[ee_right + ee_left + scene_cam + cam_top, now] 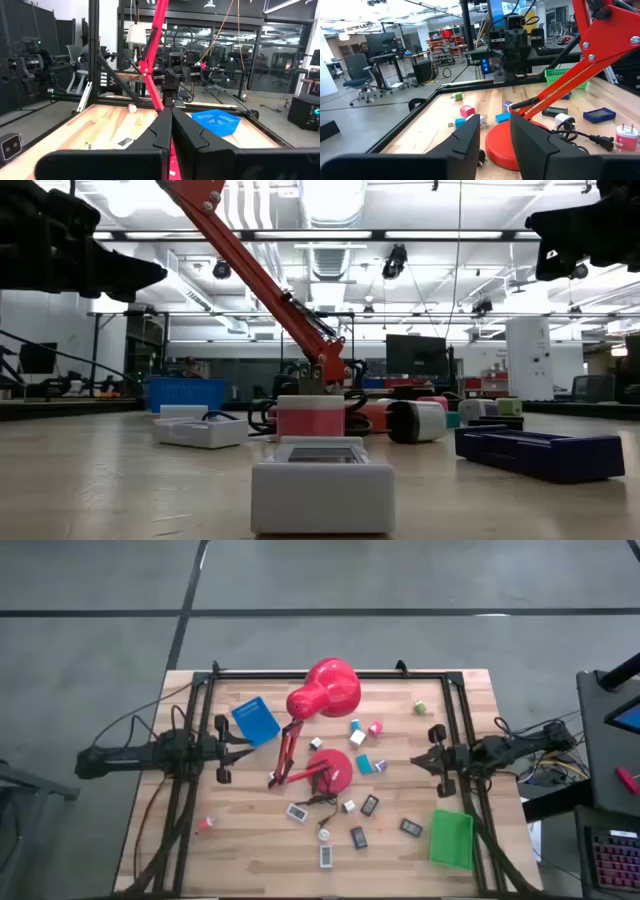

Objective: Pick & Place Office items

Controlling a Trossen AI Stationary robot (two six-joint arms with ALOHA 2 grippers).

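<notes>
The office items lie scattered on the wooden table around the red lamp (pixel 325 690): a pink block (pixel 375 727), a teal block (pixel 364 764), white blocks (pixel 357 737), dark flat rectangles (pixel 369 805) and white flat rectangles (pixel 327 855). All of them rest flat on the tabletop. My left gripper (pixel 240 747) hovers open at the table's left side, beside the blue tray (pixel 256 721); its fingers frame the lamp's base (pixel 502 145) in the left wrist view. My right gripper (pixel 425 758) hovers shut at the table's right side and points at the lamp's arm (pixel 152 55).
The lamp's base (pixel 333 770), slanted arm (pixel 287 747) and cord stand in the table's middle between the two grippers. A green tray (pixel 450 838) sits at the near right corner. A green block (pixel 421 707) lies far right. A black frame (pixel 330 675) rims the table.
</notes>
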